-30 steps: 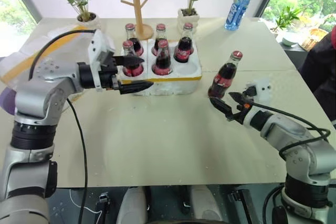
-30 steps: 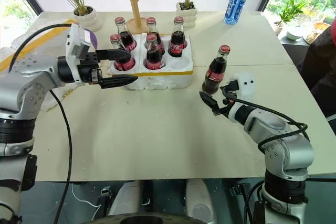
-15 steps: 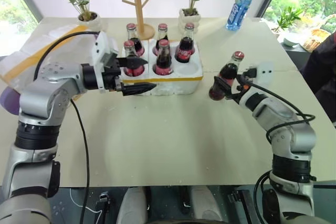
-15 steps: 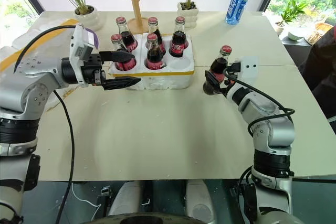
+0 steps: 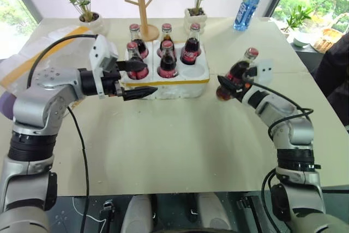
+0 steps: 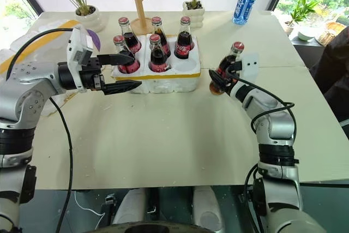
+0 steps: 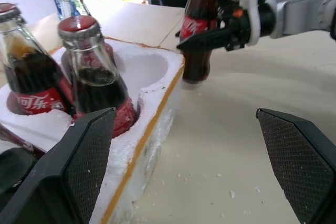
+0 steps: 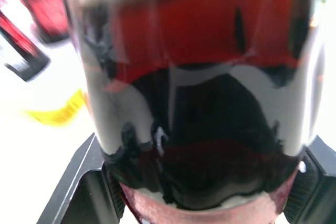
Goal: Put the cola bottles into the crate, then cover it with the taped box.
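- Right gripper (image 6: pixel 217 78) is clamped on the lower body of a cola bottle (image 6: pixel 225 68), just right of the crate (image 6: pixel 173 78); bottle tilted, cap leaning to the right and away from the robot, base at or just above the table (image 6: pixel 163 135), can't tell which.
- That bottle: small clear glass, dark cola, red cap, red label with white script; in the right wrist view the dark glass and red label sit between the two black fingers (image 8: pixel 79 182).
- Crate: low white foam tray with round wells, yellow tape band along the front edge, foam crumbs on the table near it.
- Five bottles (image 5: pixel 167 61) stand upright in the crate, three in the back row, two in the front; the front right well (image 5: pixel 193 71) is empty.
- Left gripper (image 5: pixel 143 78) is at the crate's front left corner, jaws wide apart, holding nothing; one finger sits by the front left bottle, the other along the crate's front wall.
- Taped box (image 5: pixel 32 61): white foam with a broad yellow band, at the table's far left, partly hidden behind the left arm.
- Water bottle (image 5: pixel 248 3), blue cap, stands at the back right.
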